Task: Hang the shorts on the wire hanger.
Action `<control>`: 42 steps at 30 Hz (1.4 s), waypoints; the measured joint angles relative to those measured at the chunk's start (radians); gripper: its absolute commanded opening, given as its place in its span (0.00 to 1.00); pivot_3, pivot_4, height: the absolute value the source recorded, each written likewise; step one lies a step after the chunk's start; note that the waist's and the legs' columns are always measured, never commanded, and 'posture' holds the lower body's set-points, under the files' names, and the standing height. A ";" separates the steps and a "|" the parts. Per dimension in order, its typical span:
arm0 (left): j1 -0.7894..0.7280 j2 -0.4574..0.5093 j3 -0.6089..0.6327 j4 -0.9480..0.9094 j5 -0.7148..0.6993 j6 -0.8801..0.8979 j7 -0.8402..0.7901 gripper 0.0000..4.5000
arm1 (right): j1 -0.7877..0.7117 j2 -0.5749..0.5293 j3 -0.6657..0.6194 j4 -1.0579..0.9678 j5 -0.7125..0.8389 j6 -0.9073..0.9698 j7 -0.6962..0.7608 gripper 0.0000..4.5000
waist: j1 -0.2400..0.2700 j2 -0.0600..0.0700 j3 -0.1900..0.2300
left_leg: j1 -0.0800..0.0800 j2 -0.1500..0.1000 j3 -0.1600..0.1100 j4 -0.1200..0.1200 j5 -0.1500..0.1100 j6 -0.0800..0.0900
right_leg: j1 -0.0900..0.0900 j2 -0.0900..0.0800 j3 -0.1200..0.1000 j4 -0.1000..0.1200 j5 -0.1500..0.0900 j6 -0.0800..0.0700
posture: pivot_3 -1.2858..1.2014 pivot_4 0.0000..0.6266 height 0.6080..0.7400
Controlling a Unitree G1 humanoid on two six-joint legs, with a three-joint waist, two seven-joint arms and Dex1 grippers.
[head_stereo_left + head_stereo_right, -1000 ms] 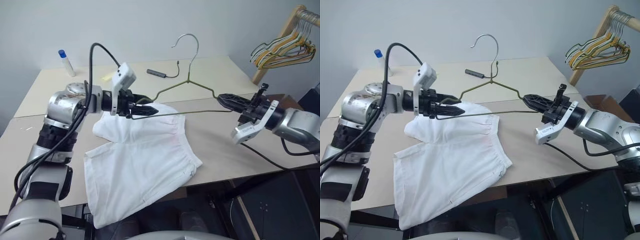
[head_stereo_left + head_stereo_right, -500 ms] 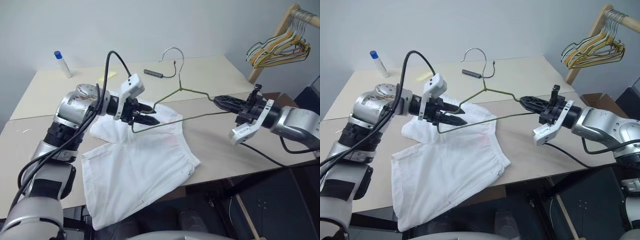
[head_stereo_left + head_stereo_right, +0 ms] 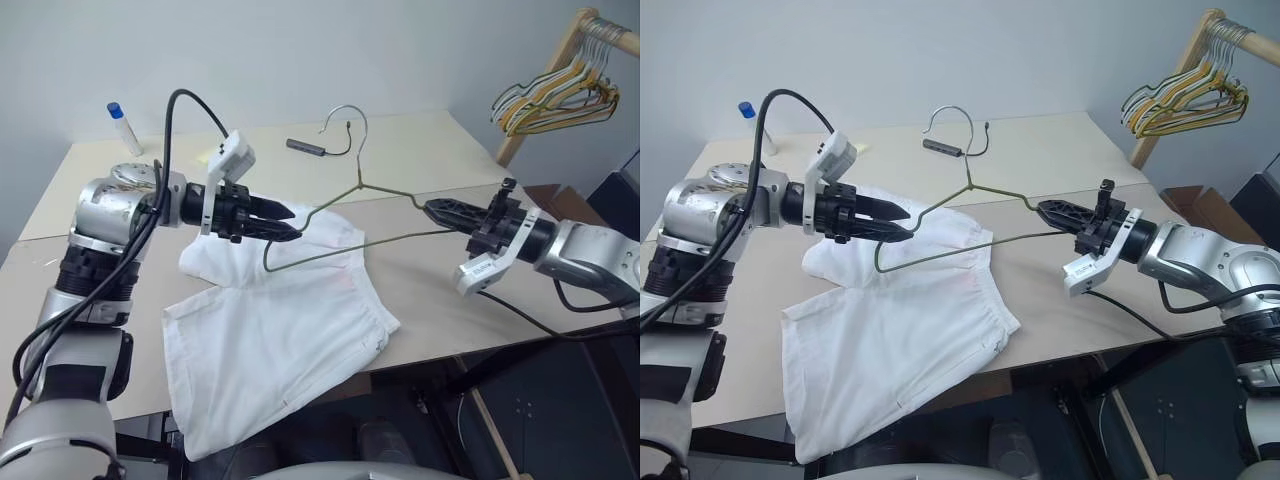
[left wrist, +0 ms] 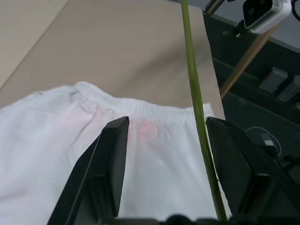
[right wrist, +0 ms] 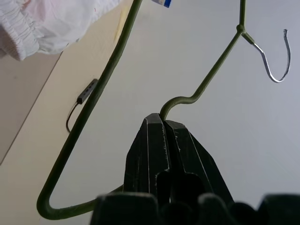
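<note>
The white shorts [image 3: 290, 320] lie flat on the table, one leg hanging over the front edge. The wire hanger [image 3: 357, 182] hangs tilted above them, its left end low over the cloth. My right gripper [image 3: 435, 210] is shut on the hanger's right corner bend [image 5: 178, 101]. My left gripper [image 3: 287, 229] is open over the top of the shorts. In the left wrist view the wire [image 4: 194, 93] runs between its fingers [image 4: 112, 159], close to one, not clamped. A red-orange patch [image 4: 147, 130] shows through the cloth.
At the table's back stand a white bottle with a blue cap [image 3: 122, 125], a yellow note [image 3: 213, 153] and a small dark device with a cable [image 3: 308, 147]. A wooden rack with a bunch of hangers [image 3: 555, 85] stands at the right.
The hanger's bottom wire was level a second ago; now its left end has sagged toward the shorts. My left gripper has drawn back slightly to the left. The right gripper keeps its hold.
</note>
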 measured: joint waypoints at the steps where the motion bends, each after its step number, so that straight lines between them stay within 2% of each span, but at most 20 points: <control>1: 0.001 0.002 -0.012 -0.015 0.001 0.012 -0.004 0.63 | 0.000 0.004 0.000 0.000 0.000 0.000 0.000 0.01 | 0.000 0.000 0.000 | 0.000 0.000 0.000 0.000 0.000 0.000 | 0.000 0.000 0.000 0.000 0.000 0.000 | 0.46 0.00 1.00; 10: 0.024 0.008 -0.111 -0.112 0.012 0.094 -0.007 0.63 | -0.007 0.019 -0.002 -0.001 0.000 0.001 0.000 0.01 | 0.000 0.000 0.000 | 0.000 0.000 0.000 0.000 0.000 0.000 | 0.000 0.000 0.000 0.000 0.000 0.000 | 0.46 0.00 1.00; 19: 0.036 0.025 -0.124 -0.142 0.023 0.095 0.023 0.01 | -0.007 0.022 -0.005 -0.004 0.000 0.005 0.000 0.00 | 0.002 0.000 0.000 | 0.000 0.000 0.000 0.000 0.000 0.000 | 0.000 0.000 0.000 0.000 0.000 0.000 | 0.46 0.00 1.00; 27: 0.051 0.033 -0.099 -0.146 0.020 0.077 0.049 0.01 | -0.017 0.022 -0.007 -0.013 0.035 0.002 0.025 0.00 | 0.002 0.000 0.000 | 0.000 0.000 0.000 0.000 0.000 0.001 | 0.000 0.000 0.000 0.000 0.000 0.000 | 0.47 0.00 1.00; 28: 0.060 0.033 -0.094 -0.150 0.023 0.062 0.057 0.00 | -0.017 0.022 -0.007 -0.012 0.060 -0.004 0.041 0.12 | 0.002 0.000 0.000 | 0.000 0.000 -0.001 0.000 0.000 0.001 | 0.000 0.000 0.000 0.000 0.000 0.000 | 0.47 0.00 1.00; 31: 0.072 0.030 -0.092 -0.150 0.056 0.006 0.096 0.00 | 0.000 0.008 0.007 -0.013 0.227 -0.049 0.125 0.31 | 0.003 0.000 0.000 | 0.000 0.000 -0.001 0.000 0.000 0.001 | 0.000 0.000 0.000 0.000 0.000 0.000 | 0.47 0.00 1.00; 35: 0.120 0.039 -0.083 -0.137 0.139 -0.146 0.150 0.00 | 0.055 -0.043 0.060 -0.045 0.526 -0.073 0.302 0.61 | 0.007 0.000 0.000 | 0.001 0.000 -0.001 0.000 -0.001 0.001 | 0.001 0.000 0.000 0.000 0.000 0.000 | 0.48 0.00 1.00; 38: 0.186 0.048 -0.082 -0.132 0.196 -0.315 0.154 0.00 | 0.090 -0.075 0.077 -0.097 0.760 -0.012 0.459 0.85 | 0.008 0.000 0.000 | 0.001 0.000 -0.001 0.000 -0.001 0.001 | 0.001 0.000 0.000 0.000 0.000 0.000 | 0.48 0.00 1.00; 40: 0.213 0.057 -0.083 -0.120 0.255 -0.462 0.152 0.00 | 0.134 -0.114 0.080 -0.208 0.991 0.178 0.605 0.99 | 0.014 0.000 0.000 | 0.001 0.001 -0.001 0.000 -0.001 0.002 | 0.002 0.000 0.000 0.000 0.000 0.000 | 0.48 0.00 1.00; 42: 0.219 0.065 -0.081 -0.098 0.276 -0.539 0.136 0.00 | 0.136 -0.165 0.076 -0.307 1.197 0.440 0.757 0.99 | 0.023 0.000 0.000 | 0.001 0.001 -0.001 0.001 -0.001 0.002 | 0.002 0.000 0.000 0.001 0.001 -0.001 | 0.48 0.00 1.00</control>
